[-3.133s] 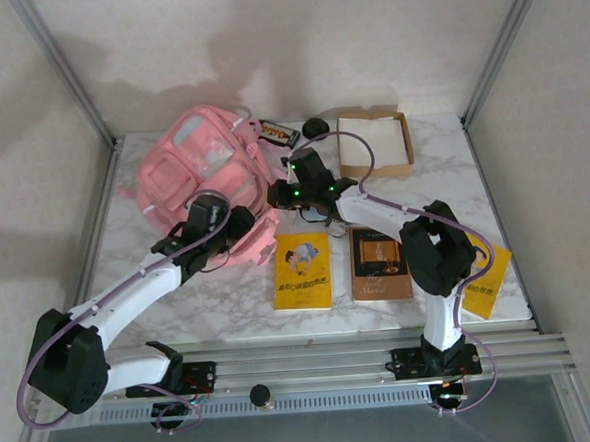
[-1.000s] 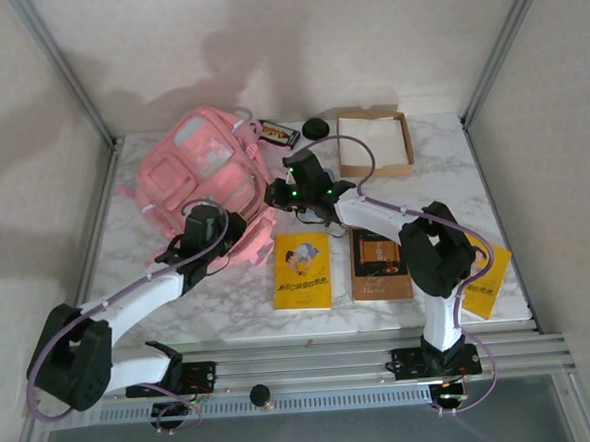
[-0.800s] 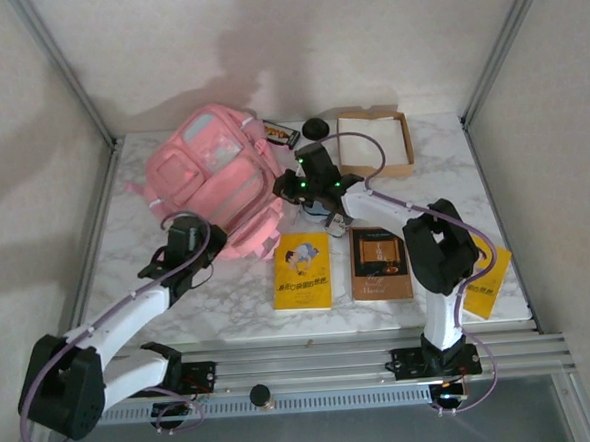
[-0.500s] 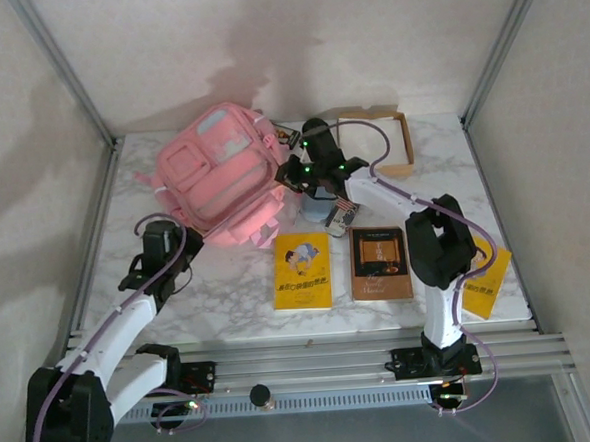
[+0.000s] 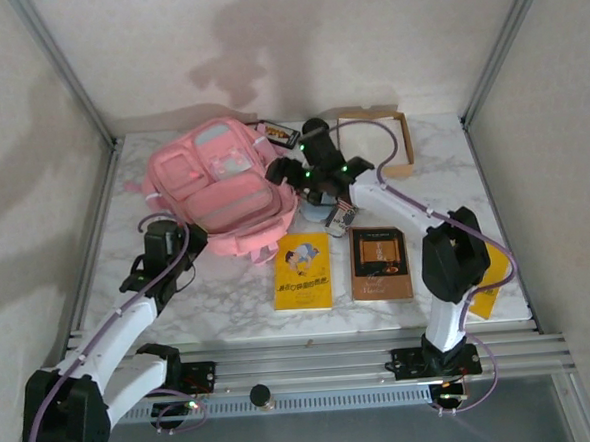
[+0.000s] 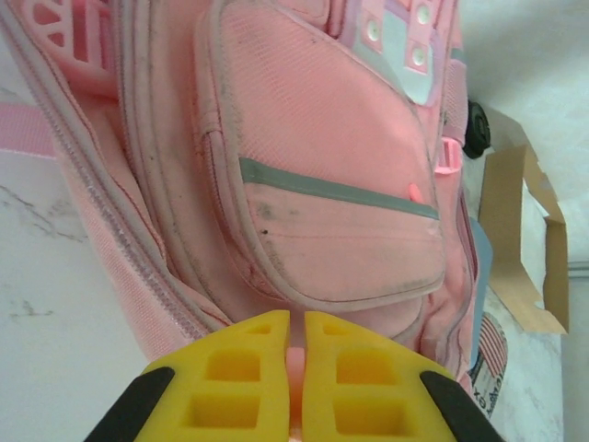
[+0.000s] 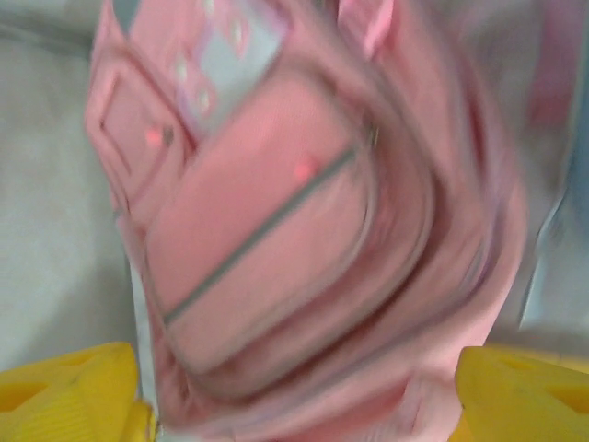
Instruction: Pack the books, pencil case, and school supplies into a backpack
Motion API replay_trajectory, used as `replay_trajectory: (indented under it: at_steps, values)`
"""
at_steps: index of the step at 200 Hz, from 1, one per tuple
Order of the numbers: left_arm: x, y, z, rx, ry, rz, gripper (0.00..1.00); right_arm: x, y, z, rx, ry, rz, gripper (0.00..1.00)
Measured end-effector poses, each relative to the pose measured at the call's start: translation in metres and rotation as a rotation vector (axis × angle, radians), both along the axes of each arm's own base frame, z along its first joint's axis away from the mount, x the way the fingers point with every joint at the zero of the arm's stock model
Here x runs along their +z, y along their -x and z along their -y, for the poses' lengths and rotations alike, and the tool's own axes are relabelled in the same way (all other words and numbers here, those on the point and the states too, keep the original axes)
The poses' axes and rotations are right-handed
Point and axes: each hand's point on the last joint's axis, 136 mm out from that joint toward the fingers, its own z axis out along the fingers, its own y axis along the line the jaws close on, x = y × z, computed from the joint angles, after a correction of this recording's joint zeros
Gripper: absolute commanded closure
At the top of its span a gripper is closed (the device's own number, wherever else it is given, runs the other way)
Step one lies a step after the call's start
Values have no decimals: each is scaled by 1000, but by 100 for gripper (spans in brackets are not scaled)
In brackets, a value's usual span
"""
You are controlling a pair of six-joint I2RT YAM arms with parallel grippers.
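On the bench (image 5: 230,297) just in front of the backpack (image 5: 223,190), the yellow book (image 5: 303,271) and brown book (image 5: 381,264) lie unpacked, so packing seems barely begun; the left end effector (image 6: 295,322) is pinched narrow on the backpack's pink fabric, and the right end effector (image 7: 299,382) gapes wide beside it.

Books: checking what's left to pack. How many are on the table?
3: yellow book mid-table, brown book right of it, second yellow book at the right edge, partly under the right arm. Others may be hidden.
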Motion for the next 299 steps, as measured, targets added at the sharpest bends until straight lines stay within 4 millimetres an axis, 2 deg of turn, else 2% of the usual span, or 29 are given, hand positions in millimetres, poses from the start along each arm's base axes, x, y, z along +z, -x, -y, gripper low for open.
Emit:
replay_trajectory:
  at_steps: [29, 53, 97, 138, 177, 208, 236, 245, 299]
  values:
    - [2, 4, 15, -37, 6, 6, 100, -18, 57, -40, 40, -42, -145, 3]
    - [2, 5, 21, -54, 1, 5, 100, -29, 80, -52, 18, -79, -239, 1]
    - [-3, 6, 26, -63, -14, -6, 100, -47, 77, -58, -74, -111, -343, 1]
    - [-5, 8, 30, -70, -29, -11, 100, -80, 62, -75, -130, -93, -416, 3]
    - [-6, 9, 29, -51, -45, -8, 100, -93, 48, -88, -142, -52, -429, 25]
    - [-9, 10, 27, -41, -51, -12, 100, -107, 45, -83, -142, 6, -415, 61]
    - [-10, 11, 28, -42, -56, -14, 100, -109, 41, -80, -133, 25, -385, 93]
    - [-10, 11, 29, -45, -57, -16, 100, -108, 39, -81, -121, 28, -372, 100]
    - [-12, 13, 25, -26, -80, -23, 100, -104, 29, -84, -65, 39, -313, 100]
